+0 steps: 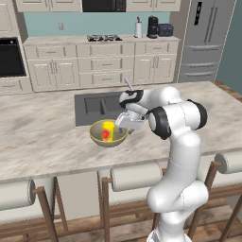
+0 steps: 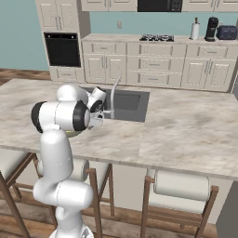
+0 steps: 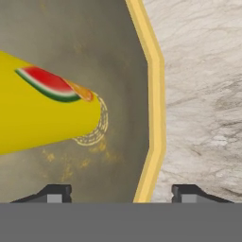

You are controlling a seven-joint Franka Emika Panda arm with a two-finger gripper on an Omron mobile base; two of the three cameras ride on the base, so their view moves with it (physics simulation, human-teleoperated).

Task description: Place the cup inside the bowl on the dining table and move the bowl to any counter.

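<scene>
From the left base camera I see the large beige marble-patterned dining table point(image 1: 42, 137) spanning the frame, with the dark grey inset sink point(image 1: 97, 108) near its centre. Just in front of the sink stands the round olive-tan bowl point(image 1: 108, 133), resting on the table top. Inside the bowl sits the small yellow cylindrical cup point(image 1: 108, 130), its red patch facing the camera. To the right of the bowl, the two-finger gripper point(image 1: 126, 126) hangs at the bowl's right rim, at the end of the white arm.

In the hand camera I see the yellow cup point(image 3: 45, 111) on the left, standing upright against the bowl's dark grey-olive inner surface point(image 3: 118, 71), its watermelon-like red and green patch in view. The bowl's yellow rim runs top to bottom through the middle, with the marbled table point(image 3: 203, 94) to its right. The gripper point(image 3: 121, 194) straddles that rim: one dark fingertip point(image 3: 54, 193) stands inside the bowl, the other over the table. The jaws are spread, pinching nothing.
</scene>
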